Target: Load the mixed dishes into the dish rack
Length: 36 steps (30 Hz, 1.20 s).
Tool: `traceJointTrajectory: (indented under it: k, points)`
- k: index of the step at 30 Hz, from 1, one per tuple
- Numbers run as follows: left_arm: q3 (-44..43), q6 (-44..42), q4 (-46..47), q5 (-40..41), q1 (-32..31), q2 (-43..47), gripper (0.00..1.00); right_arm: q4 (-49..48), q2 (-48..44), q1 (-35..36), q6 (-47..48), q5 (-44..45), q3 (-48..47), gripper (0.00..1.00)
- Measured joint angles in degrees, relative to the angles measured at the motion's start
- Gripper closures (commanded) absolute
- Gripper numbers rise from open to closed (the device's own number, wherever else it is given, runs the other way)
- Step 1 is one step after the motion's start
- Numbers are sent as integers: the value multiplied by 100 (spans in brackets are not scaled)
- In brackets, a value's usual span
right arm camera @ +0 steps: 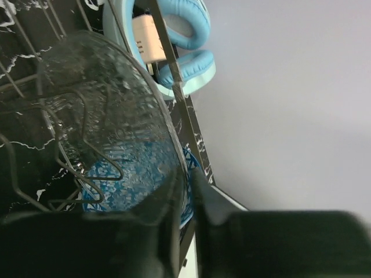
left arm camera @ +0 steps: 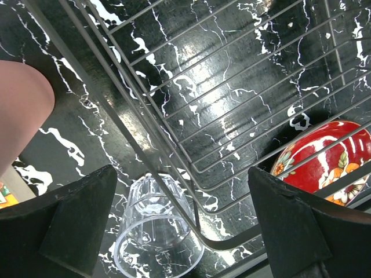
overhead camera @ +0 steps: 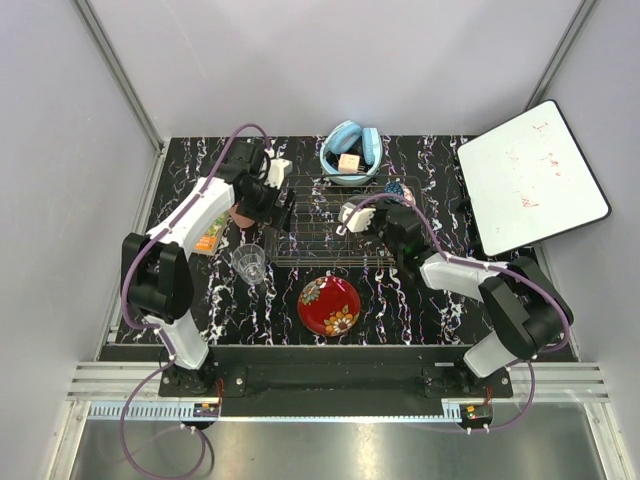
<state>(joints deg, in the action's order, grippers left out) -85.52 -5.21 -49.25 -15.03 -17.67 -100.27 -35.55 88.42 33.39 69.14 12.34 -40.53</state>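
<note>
The wire dish rack [overhead camera: 320, 225] stands mid-table. My left gripper [overhead camera: 283, 207] hangs open and empty over its left edge. In the left wrist view [left arm camera: 181, 174] the clear glass tumbler [left arm camera: 153, 223] stands below it just outside the rack's rim [left arm camera: 116, 115], with the pink cup [left arm camera: 20, 110] at left and the red floral plate [left arm camera: 324, 156] at right. My right gripper [overhead camera: 385, 210] is shut on the clear glass plate [right arm camera: 104, 98], held on edge among the rack wires. The blue patterned bowl [right arm camera: 133, 179] shows behind it. The cream speckled bowl is out of view.
A pair of light blue headphones [overhead camera: 350, 155] with a beige cube lies behind the rack. A white board [overhead camera: 530, 175] leans at the right. An orange-green booklet [overhead camera: 208, 240] lies left of the rack. The tumbler [overhead camera: 250, 262] and red plate [overhead camera: 329, 305] stand in front of the rack.
</note>
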Motion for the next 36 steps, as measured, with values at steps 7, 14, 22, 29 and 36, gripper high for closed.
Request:
traceJointTrajectory:
  k: [7,14,22,29,36]
  points:
    - [0,-107,-50,70,0,22,1,-433,81,0,-437,577,-2,50]
    - [0,-234,-212,168,0,459,1,-402,-319,153,-1029,1405,39,41]
    - [-37,-378,-450,396,0,1040,1,1062,-2039,949,-2284,2363,26,0]
    - [-37,-398,-546,525,0,1130,1,2430,-2573,1241,-3801,2723,-238,0]
    - [-35,-442,-688,785,0,1366,1,4859,-2664,1445,-7305,1683,-1427,2]
